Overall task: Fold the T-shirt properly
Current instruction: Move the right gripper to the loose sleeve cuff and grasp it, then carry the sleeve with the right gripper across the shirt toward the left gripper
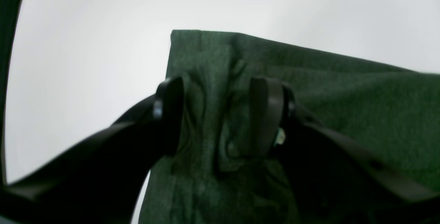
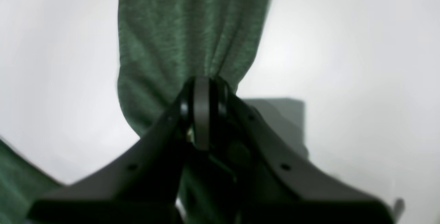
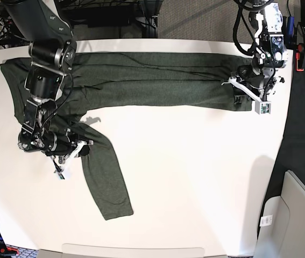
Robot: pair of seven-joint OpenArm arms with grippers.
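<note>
The dark green T-shirt (image 3: 152, 80) lies stretched across the far half of the white table (image 3: 195, 177). One long sleeve (image 3: 106, 183) trails toward the front left. My left gripper (image 3: 239, 90) is at the shirt's right end. In the left wrist view it (image 1: 218, 83) is open, and its fingers (image 1: 266, 114) straddle bunched fabric (image 1: 343, 97) near a corner edge. My right gripper (image 3: 84, 149) is at the top of the sleeve. In the right wrist view it (image 2: 202, 83) is shut on a gathered fold of the fabric (image 2: 185, 28).
A black surface (image 3: 303, 134) borders the table on the right, with a pale bin (image 3: 295, 215) at the front right corner. Cables and equipment (image 3: 114, 11) lie behind the far edge. The left arm's base (image 3: 268, 32) stands at the far right corner.
</note>
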